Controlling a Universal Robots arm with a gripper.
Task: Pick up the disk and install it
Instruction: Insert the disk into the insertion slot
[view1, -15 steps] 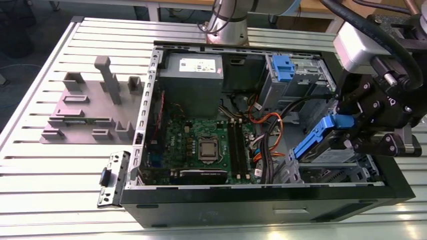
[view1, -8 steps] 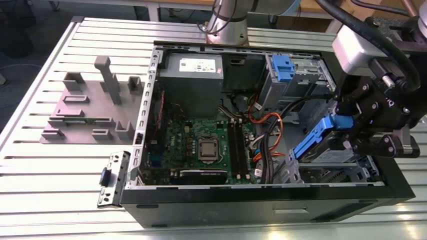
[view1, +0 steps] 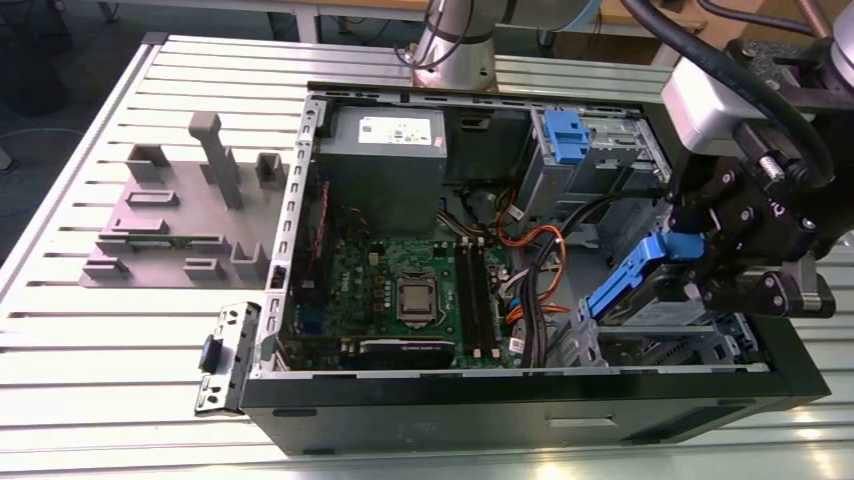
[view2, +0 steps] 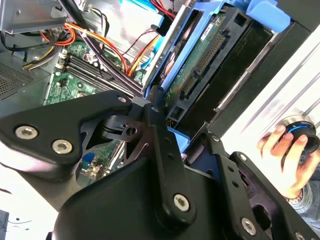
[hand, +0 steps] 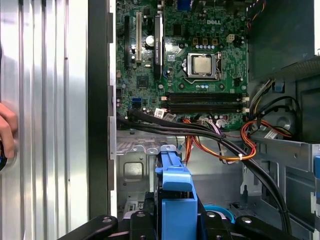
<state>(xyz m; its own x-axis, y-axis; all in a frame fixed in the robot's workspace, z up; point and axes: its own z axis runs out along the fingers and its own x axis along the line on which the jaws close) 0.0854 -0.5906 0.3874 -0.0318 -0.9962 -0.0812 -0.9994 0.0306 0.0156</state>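
Fingers of the black gripper (view1: 697, 262) pinched on the disk (view1: 638, 285), a flat silver-metal drive in a blue plastic bracket, held tilted above the grey metal drive cage (view1: 667, 335) at the open black computer case's (view1: 534, 400) corner on the exterior view's right. Case sits on a ribbed aluminium worktop (view1: 107, 330).

Second wrist view: black fingers (view2: 159, 145) clamp the bracket; the drive's green circuit board and connector (view2: 205, 60) face the camera. Orange and black cable bundle (view2: 107, 50) runs just beside the disk. A person's hand (view2: 287, 155) rests on a round device outside the case.

First wrist view: blue bracket (hand: 175, 195) points into the bay; cables (hand: 225, 145) cross near its path.

Risks, as judged: tilted disk could catch the cage edge and jam; bracket may slip in the pinch; cables could be trapped beneath.
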